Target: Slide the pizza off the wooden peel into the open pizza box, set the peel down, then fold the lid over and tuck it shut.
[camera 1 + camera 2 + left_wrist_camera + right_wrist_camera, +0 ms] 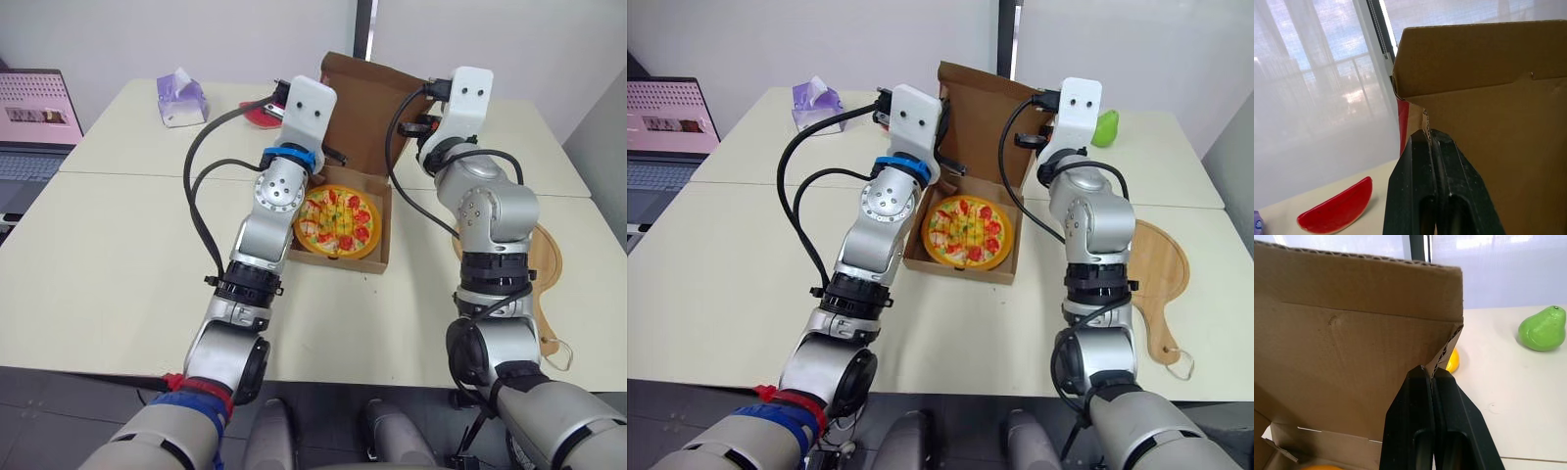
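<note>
One pizza (967, 233), one box (975, 98), one peel (1161, 284), one pear (1105, 128)

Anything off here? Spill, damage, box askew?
Nothing major. Pizza lies flat inside the box, peel flat on the table. Only the lid edge looks ragged, slightly torn, right at the left gripper.

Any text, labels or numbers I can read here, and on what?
None can be read.
The laptop screen shows a pink page, text too small to read.
The purple tissue pack: any print too blurred.
The pizza box lid: plain cardboard, no print.
</note>
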